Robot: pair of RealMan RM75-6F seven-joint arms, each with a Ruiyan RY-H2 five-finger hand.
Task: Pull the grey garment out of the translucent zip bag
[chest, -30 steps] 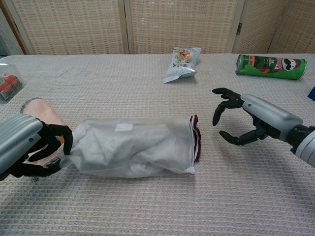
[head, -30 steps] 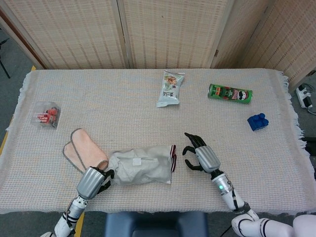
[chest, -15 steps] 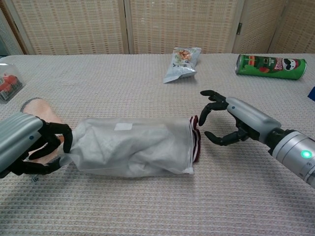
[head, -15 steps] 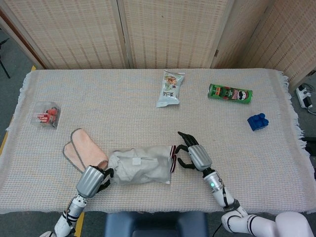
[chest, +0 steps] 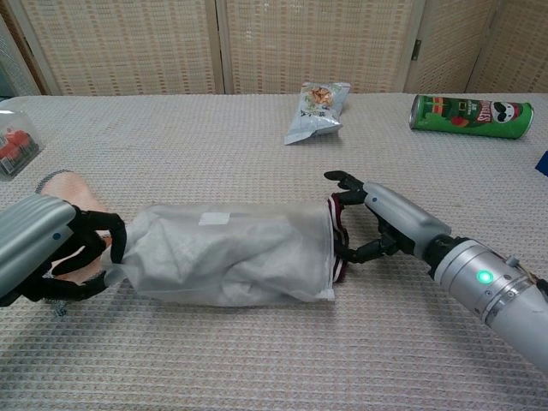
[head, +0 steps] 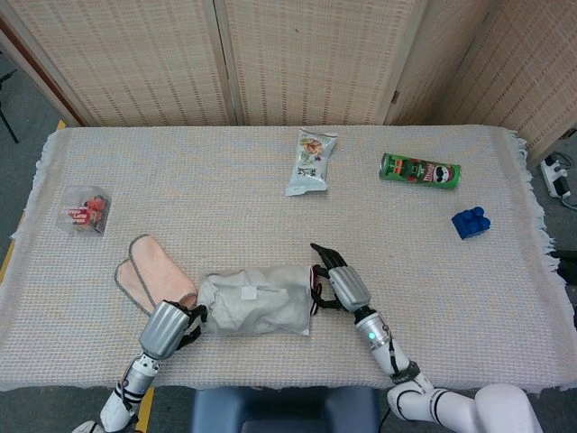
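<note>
The translucent zip bag (head: 257, 305) (chest: 227, 265) lies lengthwise near the table's front edge. The grey garment (chest: 257, 270) is inside it. The garment's maroon-striped edge (head: 315, 287) (chest: 339, 233) pokes out of the bag's mouth on the right. My left hand (head: 167, 327) (chest: 47, 253) grips the bag's bunched closed end. My right hand (head: 341, 284) (chest: 381, 227) is at the mouth with its fingers spread. One finger reaches over the striped edge and the thumb sits against it from below. They are not closed on it.
A pink cloth (head: 149, 280) (chest: 68, 190) lies by my left hand. Further back are a snack packet (head: 311, 162) (chest: 317, 111), a green crisp can (head: 419, 171) (chest: 471, 116), a blue block (head: 469, 222) and a clear pack with red contents (head: 86, 209).
My right hand has moved left from open table to the bag's mouth, and its fingers now bracket the striped edge. The left hand keeps its hold on the bag's closed end.
</note>
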